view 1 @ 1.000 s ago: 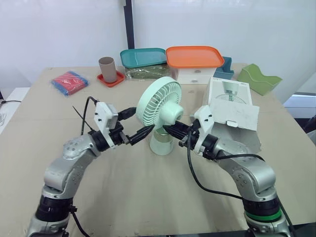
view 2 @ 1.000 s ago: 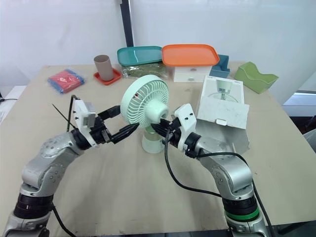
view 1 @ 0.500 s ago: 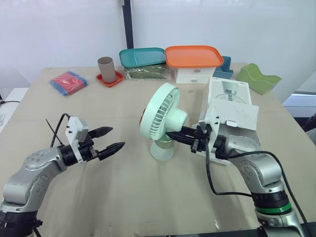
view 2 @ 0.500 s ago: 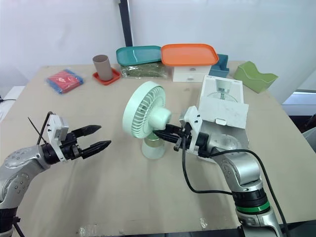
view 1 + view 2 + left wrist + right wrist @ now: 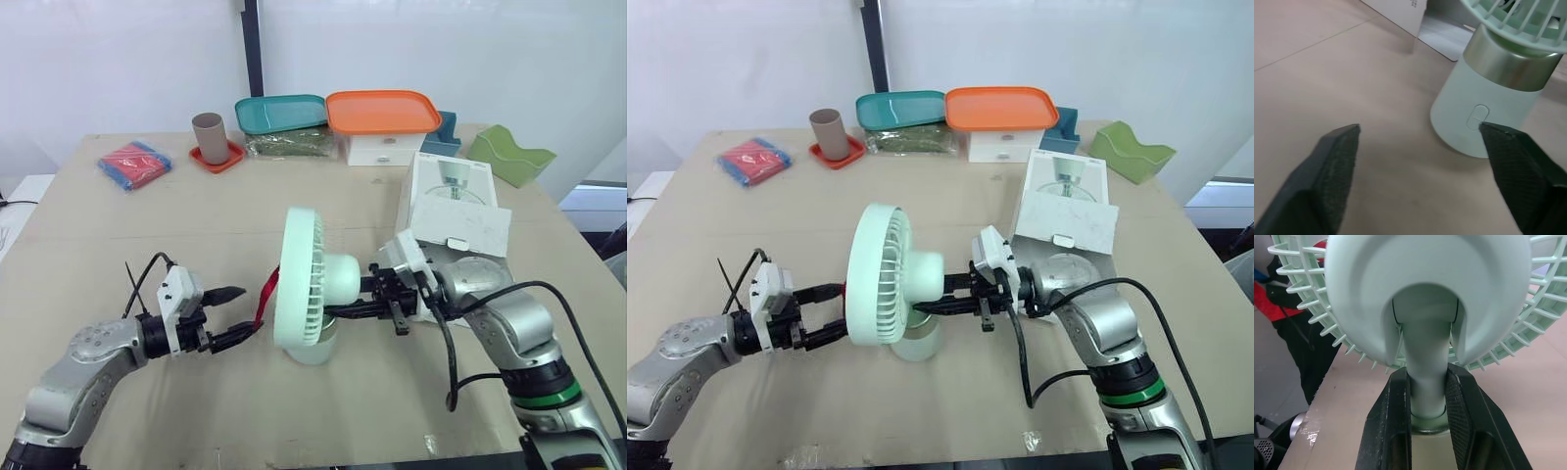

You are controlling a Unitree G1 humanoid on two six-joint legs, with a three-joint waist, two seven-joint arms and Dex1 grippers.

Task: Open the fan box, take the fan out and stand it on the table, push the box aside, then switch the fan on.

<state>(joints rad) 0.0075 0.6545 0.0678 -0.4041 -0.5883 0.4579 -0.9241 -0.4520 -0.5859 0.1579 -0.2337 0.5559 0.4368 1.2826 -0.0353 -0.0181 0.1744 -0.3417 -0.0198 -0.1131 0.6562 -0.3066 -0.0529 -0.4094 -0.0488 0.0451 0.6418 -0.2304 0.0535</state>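
The mint-green fan (image 5: 297, 279) stands upright on the table, its grille turned toward my left arm. My right gripper (image 5: 338, 311) is shut on the fan's neck (image 5: 1426, 391) just under the motor housing, one finger on each side. My left gripper (image 5: 238, 315) is open, low over the table and just left of the fan's base (image 5: 1484, 107). An oval button (image 5: 1479, 116) on the base faces it, close to one fingertip. A red strap (image 5: 266, 291) hangs by the grille. The white fan box (image 5: 456, 211) lies open behind my right arm.
Along the far edge sit a brown cup on a red coaster (image 5: 210, 139), a teal tray (image 5: 282, 113), an orange lid on a white drawer box (image 5: 382, 113) and a green holder (image 5: 512, 155). A red and blue packet (image 5: 135, 164) lies far left.
The fan has turned on its base and now faces my left arm. My left gripper, drawn back earlier, has come in low toward the fan's base. My right gripper holds the neck.
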